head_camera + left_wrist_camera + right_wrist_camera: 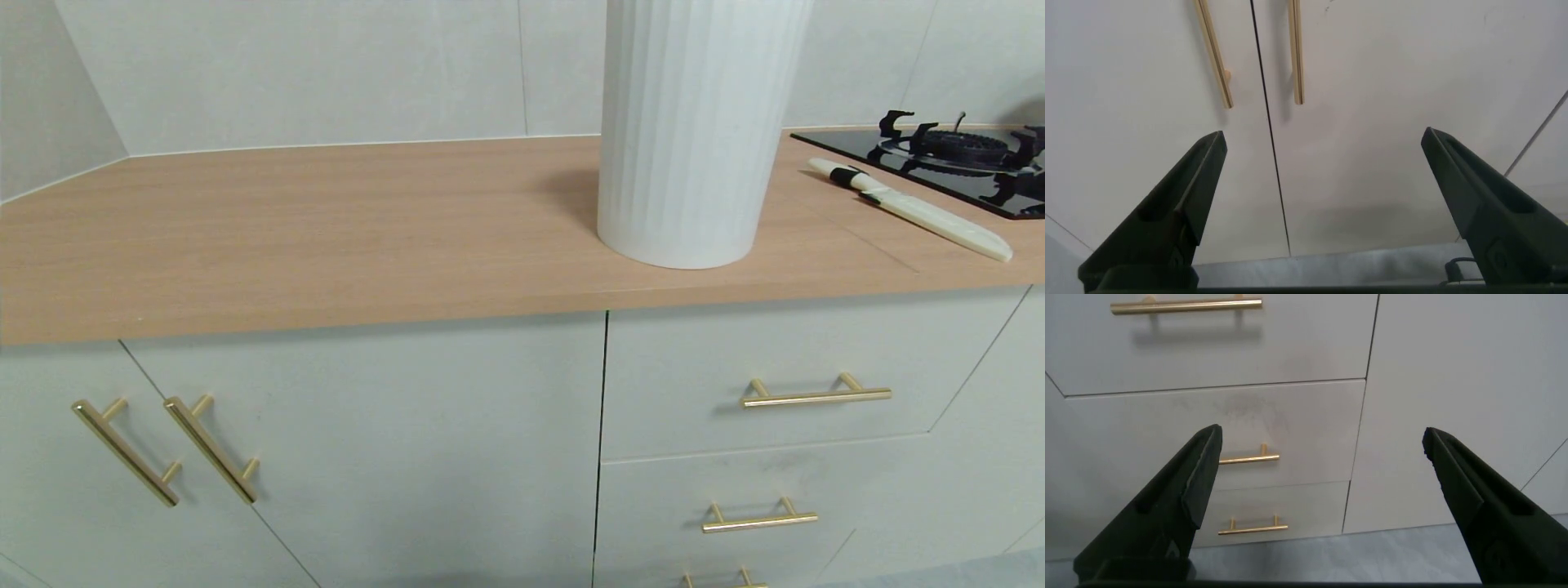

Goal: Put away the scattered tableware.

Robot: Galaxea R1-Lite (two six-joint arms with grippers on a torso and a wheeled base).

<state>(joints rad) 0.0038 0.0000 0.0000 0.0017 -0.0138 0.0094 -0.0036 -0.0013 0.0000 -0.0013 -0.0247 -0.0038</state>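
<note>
Left end effector (pixel 1323 137) spread before pale cabinet doors (pixel 1388 163), right end effector (pixel 1321 433) spread before brass-handled drawers (pixel 1167 416), cream knife (pixel 910 210) flat on wood-grain worktop (pixel 326 237), beside glossy black hob (pixel 857 149), near ribbed white cylinder (pixel 690 139)

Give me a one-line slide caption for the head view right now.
White ribbed container and a cream knife on the wooden counter beside the hob, drawers shut below.

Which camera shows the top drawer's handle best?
The head view: the top drawer handle is whole and unobstructed, below the counter. The right wrist view catches it at the picture's edge, beyond the open right gripper. The left wrist view faces the cupboard door handles instead.
</note>
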